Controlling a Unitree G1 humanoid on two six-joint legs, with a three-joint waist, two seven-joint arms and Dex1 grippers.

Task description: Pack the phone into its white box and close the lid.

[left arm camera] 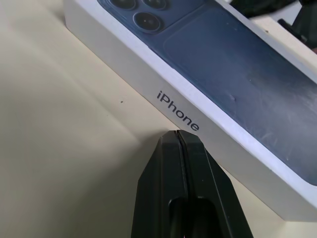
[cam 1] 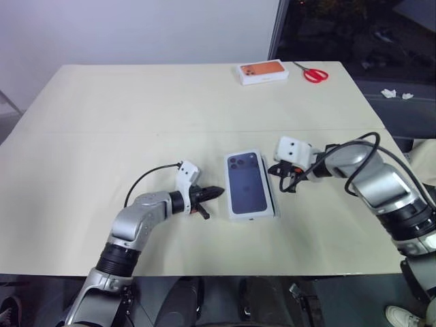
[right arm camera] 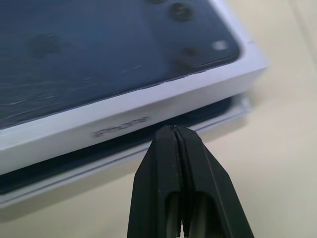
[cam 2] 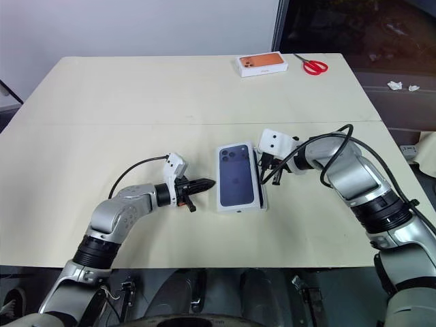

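Just ahead of the left gripper [cam 1: 216, 191], its fingers pressed together and empty, sits the lid [cam 1: 250, 184], riding askew over the white box [right arm camera: 237, 110]. Stiff, light, slippery cardboard likely; press its edges, not pinch. Beyond, the right gripper [cam 1: 278, 169], likewise closed, noses the gap.

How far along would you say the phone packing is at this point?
Done: the lid lies over the white box. In hand: left gripper and right gripper, both shut, press its two long sides. Left: the right wrist view shows a dark gap under the lid, so seating isn't finished.
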